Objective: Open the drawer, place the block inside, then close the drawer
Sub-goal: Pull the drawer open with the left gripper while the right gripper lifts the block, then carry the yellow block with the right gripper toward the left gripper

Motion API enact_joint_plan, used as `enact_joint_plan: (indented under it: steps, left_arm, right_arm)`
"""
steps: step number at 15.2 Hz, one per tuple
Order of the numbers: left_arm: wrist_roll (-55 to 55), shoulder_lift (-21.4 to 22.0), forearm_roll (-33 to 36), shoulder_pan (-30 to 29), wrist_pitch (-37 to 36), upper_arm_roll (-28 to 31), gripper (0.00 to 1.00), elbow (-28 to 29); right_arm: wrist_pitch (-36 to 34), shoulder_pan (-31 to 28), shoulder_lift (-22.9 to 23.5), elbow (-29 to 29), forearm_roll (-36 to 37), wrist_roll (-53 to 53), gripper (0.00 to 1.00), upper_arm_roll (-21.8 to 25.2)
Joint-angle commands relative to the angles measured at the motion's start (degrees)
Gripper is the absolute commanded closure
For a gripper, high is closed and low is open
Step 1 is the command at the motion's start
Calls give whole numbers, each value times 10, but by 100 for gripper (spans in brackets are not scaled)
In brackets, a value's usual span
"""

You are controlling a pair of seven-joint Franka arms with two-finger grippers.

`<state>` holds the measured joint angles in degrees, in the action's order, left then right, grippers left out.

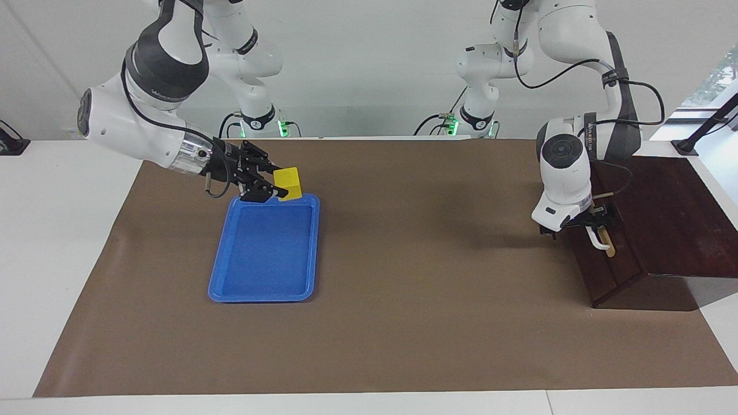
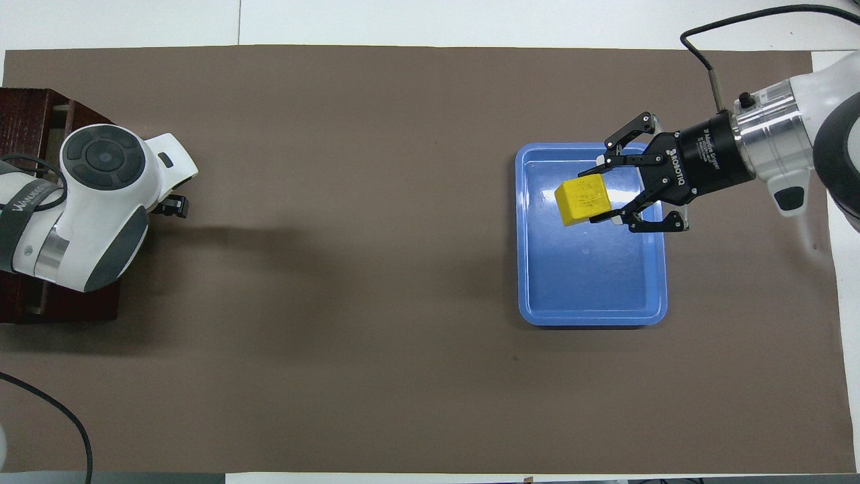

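My right gripper [image 1: 281, 186] is shut on the yellow block [image 1: 289, 182] and holds it in the air over the blue tray. In the overhead view the block [image 2: 582, 201] sits between the right gripper's [image 2: 603, 193] fingers. The dark brown drawer box [image 1: 663, 219] stands at the left arm's end of the table, and its drawer front looks closed. My left gripper [image 1: 595, 221] is at the white bar handle [image 1: 599, 237] in front of the drawer. In the overhead view the left gripper [image 2: 171, 207] is mostly hidden under its wrist.
A blue plastic tray [image 1: 262, 288] lies on the brown mat toward the right arm's end of the table, with nothing in it; it also shows in the overhead view [image 2: 591, 312]. The brown mat [image 1: 426, 242] covers most of the table.
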<state>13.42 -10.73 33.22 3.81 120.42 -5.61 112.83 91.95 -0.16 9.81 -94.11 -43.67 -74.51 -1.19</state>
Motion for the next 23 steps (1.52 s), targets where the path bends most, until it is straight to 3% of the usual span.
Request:
enact_joint_plan:
  steps: [1,5,9,11,13,16,19,23]
  left_arm:
    - [7,10,-39,53,-31,5,0,-2]
    - [7,11,-87,91,-74,5,0,-30]
    - [-1,18,-89,94,-82,5,0,-31]
    - [-4,17,-90,93,-105,5,0,-58]
    - [-2,8,-138,96,-162,5,0,-122]
    - [37,18,-261,102,-216,6,0,-194]
    - [273,22,-325,106,-232,-20,0,-235]
    - [622,18,-339,143,-238,-48,0,-248]
  right_arm:
    - [-8,-1,-1,10,12,-14,100,-3]
    - [-7,0,-1,10,12,-14,100,-3]
    - [0,2,-1,10,11,-15,100,-6]
    - [9,2,-1,10,7,-20,100,-10]
    - [50,26,-1,6,3,-48,100,-17]
    - [109,81,3,0,-4,-86,100,-18]
    - [174,143,20,-1,-26,-115,100,-17]
    - [259,203,28,0,-47,-148,100,-17]
